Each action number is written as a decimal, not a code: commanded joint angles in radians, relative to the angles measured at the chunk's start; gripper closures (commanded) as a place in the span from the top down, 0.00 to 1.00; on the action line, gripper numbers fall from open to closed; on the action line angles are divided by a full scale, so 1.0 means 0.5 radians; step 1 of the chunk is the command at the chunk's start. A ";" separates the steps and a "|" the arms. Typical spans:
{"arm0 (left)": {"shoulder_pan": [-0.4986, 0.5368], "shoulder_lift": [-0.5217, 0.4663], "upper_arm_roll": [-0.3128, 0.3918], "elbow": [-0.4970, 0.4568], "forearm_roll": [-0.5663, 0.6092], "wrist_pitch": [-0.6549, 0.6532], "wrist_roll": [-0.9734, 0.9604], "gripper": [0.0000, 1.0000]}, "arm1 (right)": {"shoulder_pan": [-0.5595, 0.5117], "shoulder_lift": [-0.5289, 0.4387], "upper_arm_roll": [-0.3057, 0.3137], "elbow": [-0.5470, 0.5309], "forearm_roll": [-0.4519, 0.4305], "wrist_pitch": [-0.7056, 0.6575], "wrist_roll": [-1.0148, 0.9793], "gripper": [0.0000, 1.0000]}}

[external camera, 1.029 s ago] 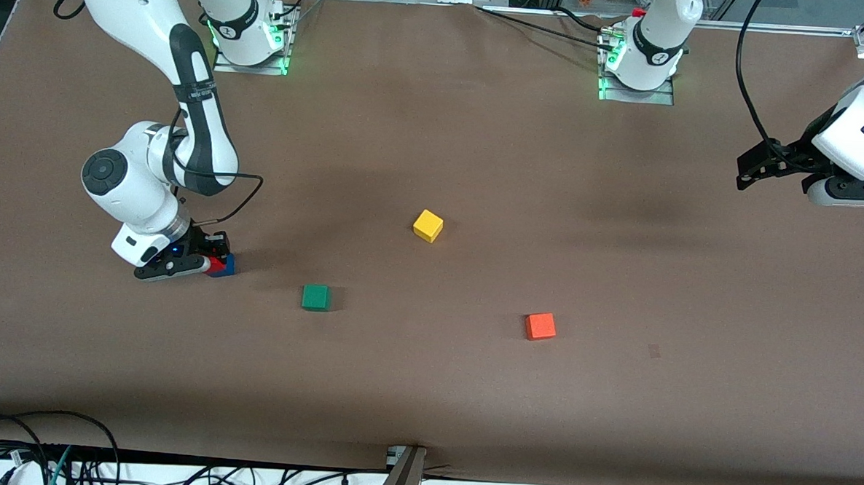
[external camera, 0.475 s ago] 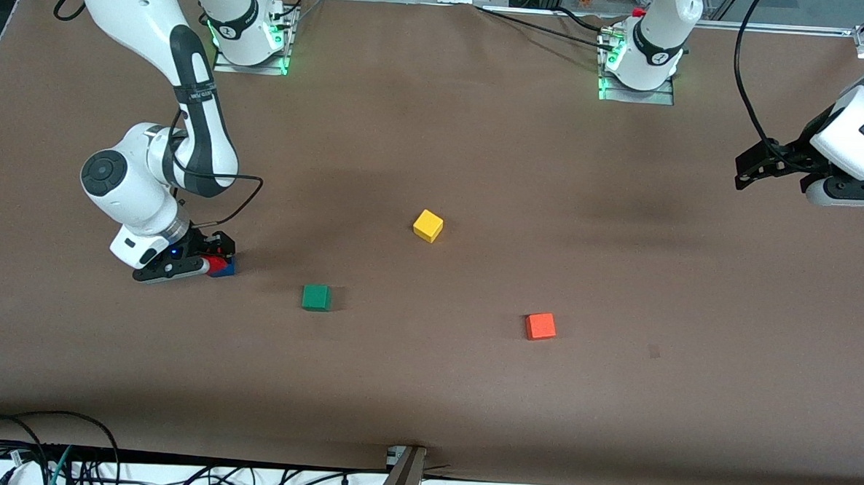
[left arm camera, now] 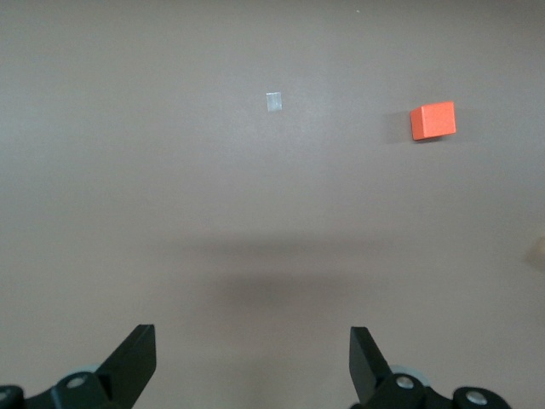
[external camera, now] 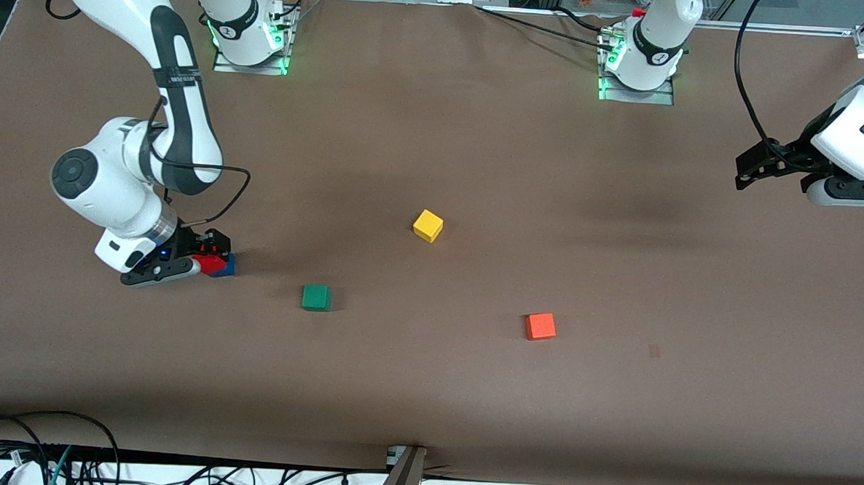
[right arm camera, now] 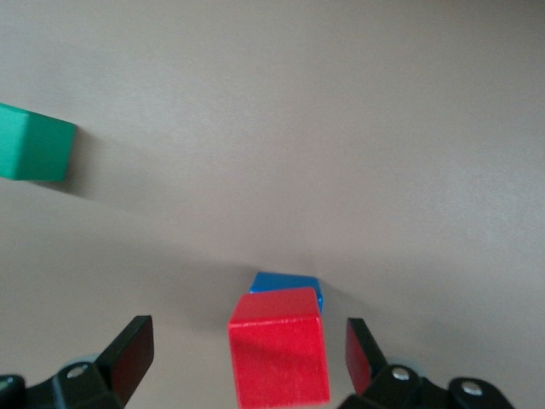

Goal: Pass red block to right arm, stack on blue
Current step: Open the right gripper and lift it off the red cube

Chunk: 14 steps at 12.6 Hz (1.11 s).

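The red block [external camera: 209,263] rests on the blue block [external camera: 227,266] near the right arm's end of the table. In the right wrist view the red block [right arm camera: 279,354] sits atop the blue block [right arm camera: 288,284], covering most of it. My right gripper [external camera: 199,256] is low beside the stack, open, with a finger on each side of the red block and a gap on both sides; it also shows in the right wrist view [right arm camera: 247,354]. My left gripper [external camera: 743,172] waits open and empty in the air over the left arm's end of the table [left arm camera: 253,358].
A green cube [external camera: 316,297] lies beside the stack toward the table's middle and shows in the right wrist view [right arm camera: 32,142]. A yellow cube [external camera: 427,225] sits mid-table. An orange-red cube [external camera: 540,326] lies toward the left arm's end [left arm camera: 433,120].
My right gripper has opened and drawn back a little toward the right arm's end of the table, leaving the red block on the blue one. The left arm has barely moved.
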 commanded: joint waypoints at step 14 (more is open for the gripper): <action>-0.017 0.020 -0.002 0.064 0.033 -0.047 -0.025 1.00 | -0.191 -0.045 -0.093 0.914 -0.256 -1.538 0.582 1.00</action>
